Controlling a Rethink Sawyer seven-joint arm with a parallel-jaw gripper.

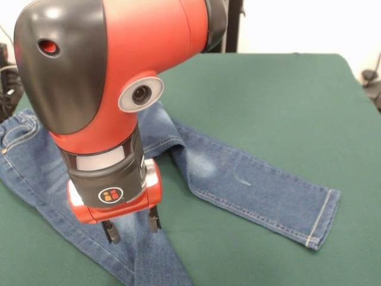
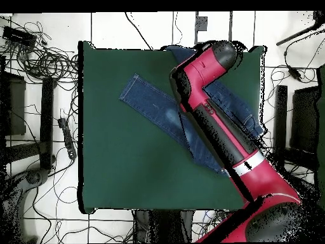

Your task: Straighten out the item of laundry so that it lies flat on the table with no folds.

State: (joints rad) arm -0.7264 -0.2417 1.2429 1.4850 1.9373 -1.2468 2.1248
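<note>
Gripper [image 1: 134, 227] over partly hidden jeans [image 1: 238, 179]

**Robotics lab, wired for testing**

A red and black robot arm [image 2: 219, 130] reaches over a green felt desk [image 2: 127, 171] on a white tiled floor [image 2: 114, 28], where tangled cables [image 2: 44, 60] and black equipment stands [image 2: 47, 121] mark a research laboratory.

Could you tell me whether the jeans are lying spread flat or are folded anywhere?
Mostly spread: the jeans lie with legs splayed apart on the table, one cuff fully visible. The arm hides the middle, so folds there cannot be ruled out.
</note>
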